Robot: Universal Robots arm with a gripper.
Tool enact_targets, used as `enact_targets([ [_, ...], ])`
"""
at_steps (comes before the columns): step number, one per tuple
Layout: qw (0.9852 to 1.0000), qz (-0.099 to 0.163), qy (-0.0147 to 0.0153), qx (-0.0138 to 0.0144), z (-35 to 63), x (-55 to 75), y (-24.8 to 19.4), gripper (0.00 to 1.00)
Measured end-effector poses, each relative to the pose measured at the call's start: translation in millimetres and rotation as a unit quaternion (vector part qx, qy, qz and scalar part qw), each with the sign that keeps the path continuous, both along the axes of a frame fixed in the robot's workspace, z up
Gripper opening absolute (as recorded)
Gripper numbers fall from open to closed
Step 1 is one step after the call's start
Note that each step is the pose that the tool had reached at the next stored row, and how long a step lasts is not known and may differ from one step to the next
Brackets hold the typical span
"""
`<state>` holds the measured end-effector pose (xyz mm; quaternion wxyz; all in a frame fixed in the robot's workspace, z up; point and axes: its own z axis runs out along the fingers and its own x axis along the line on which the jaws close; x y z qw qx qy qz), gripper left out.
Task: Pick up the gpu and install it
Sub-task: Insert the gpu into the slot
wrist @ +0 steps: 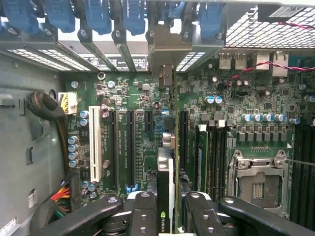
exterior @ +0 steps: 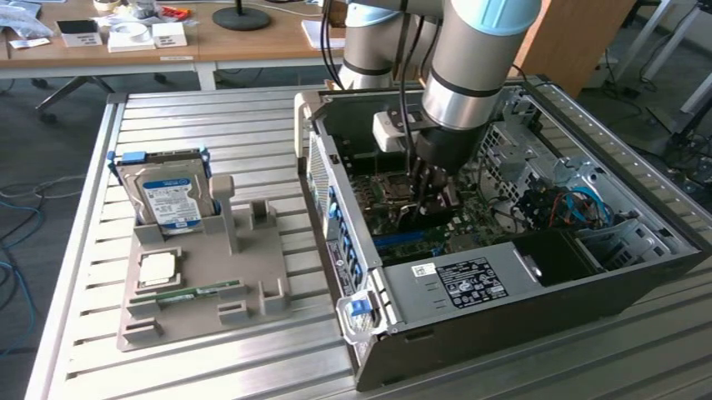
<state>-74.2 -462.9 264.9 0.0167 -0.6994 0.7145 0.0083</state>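
One gpu [wrist: 167, 182] is standing on edge between the fingers [wrist: 142, 216] of the pincer [wrist: 166, 219], which is pinching it from both sides, inside the open computer case [exterior: 623, 283] on the worktop [exterior: 223, 125]. In the wrist view its silver end bracket [wrist: 167, 54] is reaching up to the case's rear slot openings while the card is hanging over the motherboard [wrist: 221, 118], just beside the black expansion slots [wrist: 130, 147]. In the exterior view the arm [exterior: 468, 75] is hiding most of the card, and its fan face and lower edge are hard to make out.
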Motion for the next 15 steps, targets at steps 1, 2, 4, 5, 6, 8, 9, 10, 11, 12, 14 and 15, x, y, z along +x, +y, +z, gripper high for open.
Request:
enact_targets([
  [1,1.0000,0.000,0.0000,0.0000,0.0,-0.2,0.0,0.27],
  [2,1.0000,-0.001,0.0000,0.0000,-0.1,-0.5,0.0,0.27],
  [4,1.0000,-0.001,0.0000,-0.0001,-0.2,-1.0,0.0,0.27],
  [5,1.0000,-0.001,0.0000,-0.0001,-0.2,-1.5,0.0,0.27],
  [6,1.0000,-0.001,-0.0001,-0.0001,-0.2,-2.0,0.0,0.27],
  [8,1.0000,-0.001,0.0000,-0.0001,-0.2,-3.0,0.0,0.27],
  [9,1.0000,-0.001,0.0000,-0.0001,-0.2,-3.4,0.0,0.27],
  [10,1.0000,-0.001,0.0000,-0.0001,-0.2,-3.7,0.0,0.27],
  [11,1.0000,-0.001,0.0000,-0.0001,-0.3,-4.0,0.0,0.27],
  [12,1.0000,-0.001,0.0000,-0.0001,-0.6,-4.2,-0.1,0.27],
  [14,1.0000,-0.001,0.0000,-0.0001,-1.8,-4.9,0.0,0.27],
  [15,1.0000,-0.001,0.0000,-0.0002,-2.1,-5.2,-0.1,0.27],
])
